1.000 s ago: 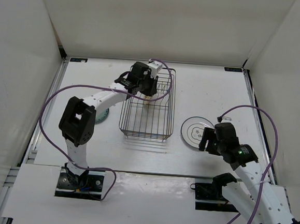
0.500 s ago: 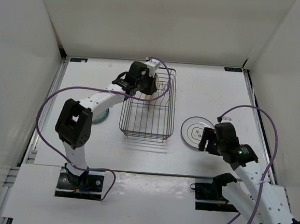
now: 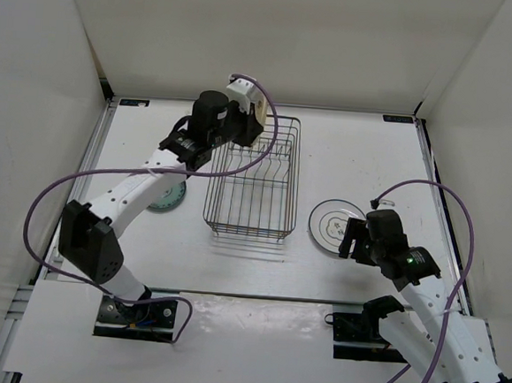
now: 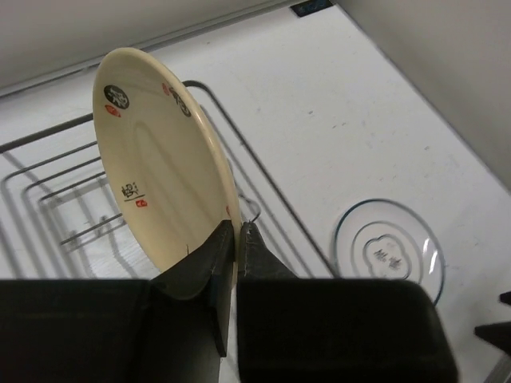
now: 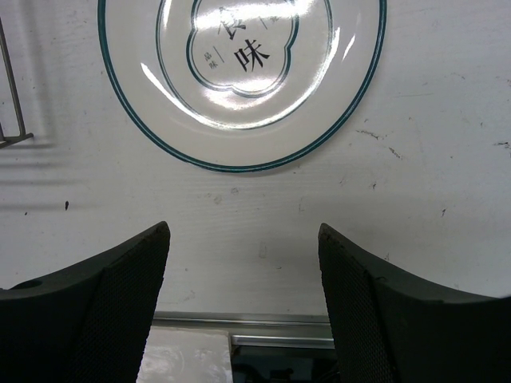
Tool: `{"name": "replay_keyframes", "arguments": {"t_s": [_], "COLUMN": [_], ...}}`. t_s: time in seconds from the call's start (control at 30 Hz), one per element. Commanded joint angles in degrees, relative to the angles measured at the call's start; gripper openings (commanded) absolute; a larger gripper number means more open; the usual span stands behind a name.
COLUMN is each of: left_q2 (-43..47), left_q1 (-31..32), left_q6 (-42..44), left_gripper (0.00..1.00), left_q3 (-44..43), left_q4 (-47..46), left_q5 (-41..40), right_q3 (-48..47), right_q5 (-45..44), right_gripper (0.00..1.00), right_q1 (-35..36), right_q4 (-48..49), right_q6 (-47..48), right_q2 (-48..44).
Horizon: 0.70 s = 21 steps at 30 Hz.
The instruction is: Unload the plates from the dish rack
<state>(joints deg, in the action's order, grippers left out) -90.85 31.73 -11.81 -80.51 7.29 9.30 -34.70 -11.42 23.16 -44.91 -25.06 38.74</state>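
The left gripper (image 4: 237,233) pinches the cream plate (image 4: 160,167) at its rim, seemingly just above the dish rack (image 3: 294,181); so small a hold may let it slip. The right gripper (image 5: 243,239) hangs spread by the white plate (image 5: 239,72).

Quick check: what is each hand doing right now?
Left hand: closed on the cream plate.
Right hand: open, holding nothing, beside the white plate.
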Motion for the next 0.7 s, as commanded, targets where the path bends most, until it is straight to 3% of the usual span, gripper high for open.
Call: {"name": "replay_keyframes", "arguments": {"t_s": [0.0, 0.17, 0.3, 0.5, 0.67], "left_q2": [6.55, 11.39, 16.75, 18.08, 13.07], "left_q1": [0.88, 1.23, 0.88, -4.91, -8.08], "left_q6": [8.70, 20.33, 25.43, 24.74, 23.51], "left_gripper": [0.06, 0.02, 0.01, 0.01, 0.01], "left_q3": [-4.73, -2.48, 7.63, 24.94, 28.56], "left_q4": [9.74, 26.09, 25.40, 18.83, 13.28], "left_q5": [-5.24, -25.97, -39.86, -43.75, -43.31], "right_q3": [0.51, 0.60, 0.86, 1.03, 0.95], "right_q5": [0.26, 0.87, 1.40, 2.72, 2.89], "right_gripper": [0.78, 0.78, 0.78, 0.79, 0.79], "right_q1": [0.13, 0.31, 0.05, 0.05, 0.05], "right_q4": [0.79, 1.40, 1.92, 2.45, 2.54], "right_q6": [0.19, 0.53, 0.89, 1.33, 1.50], "right_q2": [-0.42, -0.60, -0.16, 0.11, -0.07]}}
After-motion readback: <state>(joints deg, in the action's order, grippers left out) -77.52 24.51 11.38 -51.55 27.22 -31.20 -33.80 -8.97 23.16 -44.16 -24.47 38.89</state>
